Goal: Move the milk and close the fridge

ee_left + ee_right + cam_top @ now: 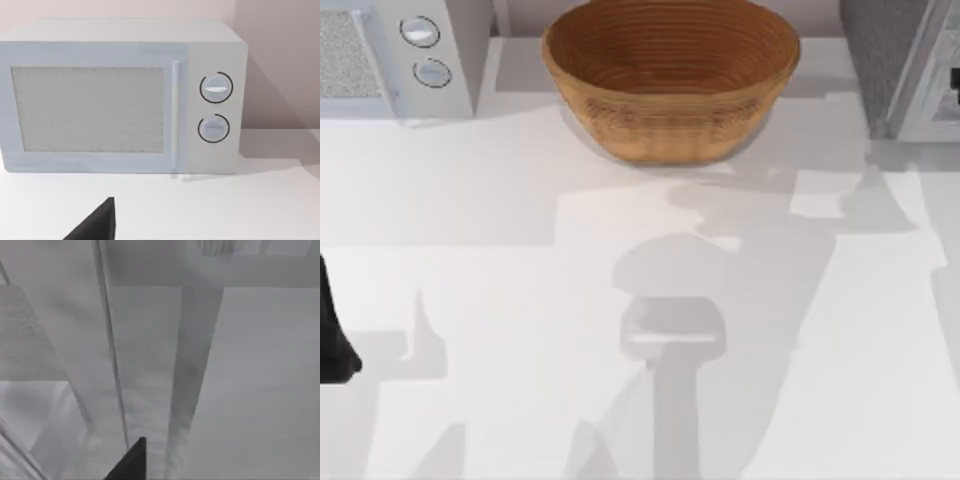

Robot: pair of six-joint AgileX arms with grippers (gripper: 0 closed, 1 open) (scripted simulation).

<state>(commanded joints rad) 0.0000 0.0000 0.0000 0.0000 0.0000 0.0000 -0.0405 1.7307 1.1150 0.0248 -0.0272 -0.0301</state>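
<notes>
Three camera views of one moment at a smooth white table (470, 200). Top view: a broad oval basket (670, 85) of ribbed, coiled tan weave sits at the far edge, centred. To its left stands a white boxy microwave (410, 50) with a finely meshed window and two round knobs (425, 52), one above the other. The fridge (880, 60) occupies the far right corner, well apart from the basket; it has a dark speckled grey side and a pale, smooth door panel angled beside it. Whether that door is closed cannot be told. The left arm (335, 330) appears as a dark, matte shape at the table's left edge, and soft grey shadows cross the middle of the tabletop. Left wrist view: the microwave faces the camera squarely, showing a rectangular grainy window, a slim vertical handle and ringed dials. The left gripper (95, 225) shows as a black wedge low over the bare table, and its opening cannot be told. Right wrist view: flat, pale grey panels lie close ahead, divided by a thin dark line and a broader translucent band, with a speckled patch to one side. The right gripper (130, 462) is a black wedge before them, its opening likewise unclear.
</notes>
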